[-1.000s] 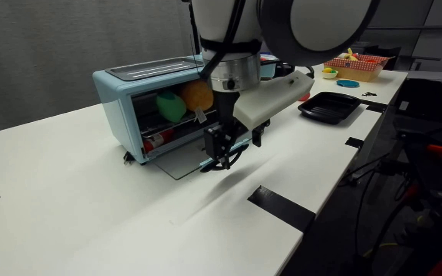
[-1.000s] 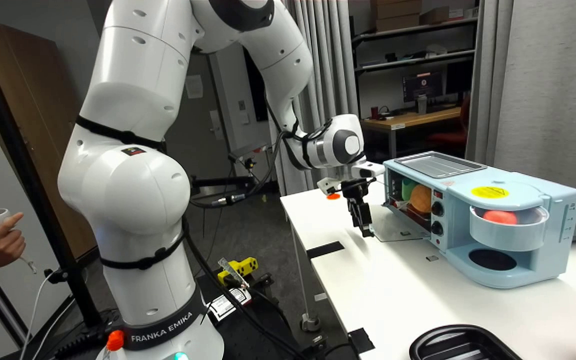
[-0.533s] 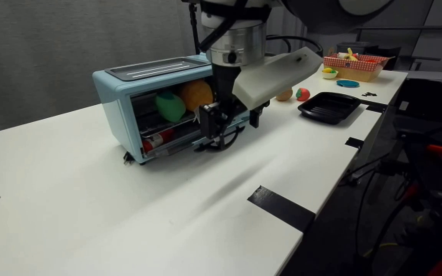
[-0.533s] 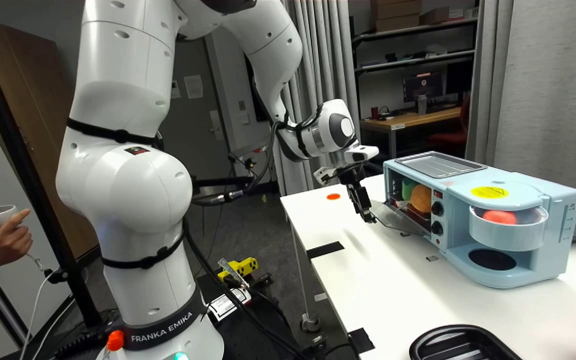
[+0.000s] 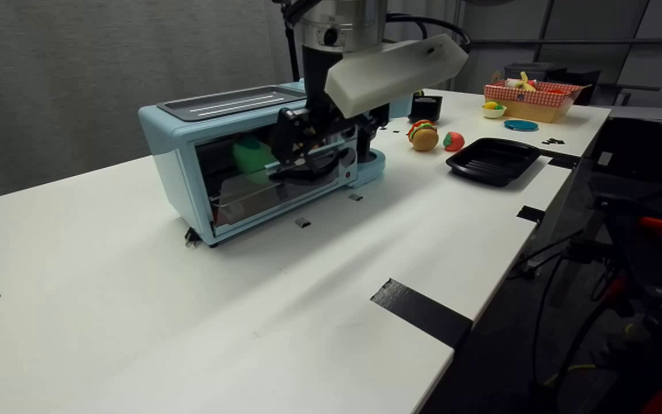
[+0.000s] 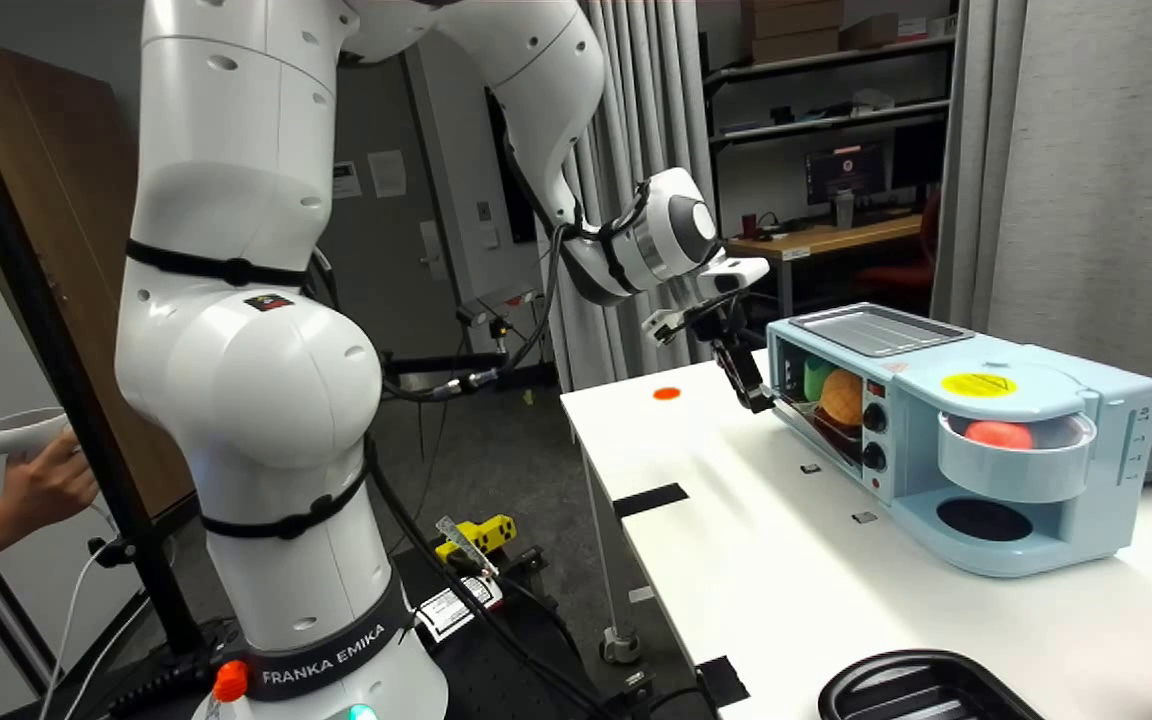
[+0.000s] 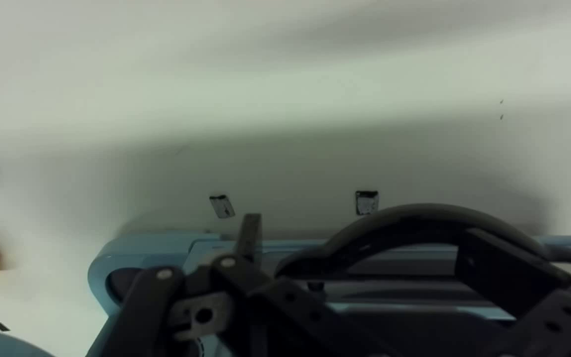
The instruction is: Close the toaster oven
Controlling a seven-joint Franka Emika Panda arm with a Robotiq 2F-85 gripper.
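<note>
The light blue toaster oven (image 5: 170, 172) stands at the table's back; it also shows in an exterior view (image 6: 921, 368) and the wrist view (image 7: 149, 244). Its glass door (image 5: 250, 198) is tilted up, partly open, with a gap at the top. A green item (image 5: 250, 156) and an orange item (image 6: 841, 398) are inside. My gripper (image 5: 331, 158) is open at the door's outer edge, also in an exterior view (image 6: 758, 400). In the wrist view, the gripper's (image 7: 367, 243) fingers are wide apart and one overlaps the curved black handle (image 7: 414, 218). Exact contact is unclear.
A toy burger (image 5: 424, 138), a strawberry (image 5: 453, 141) and a flat black tray (image 5: 493, 164) lie along the table past the oven. A basket (image 5: 546, 109) stands farther off. A black plug (image 5: 192, 237) lies by the oven's near corner. A person's hand (image 6: 51, 490) holds a controller.
The door has swung up from lying nearly flat to a steep tilt. My gripper has moved up and toward the oven along with the handle, with its fingers staying apart.
</note>
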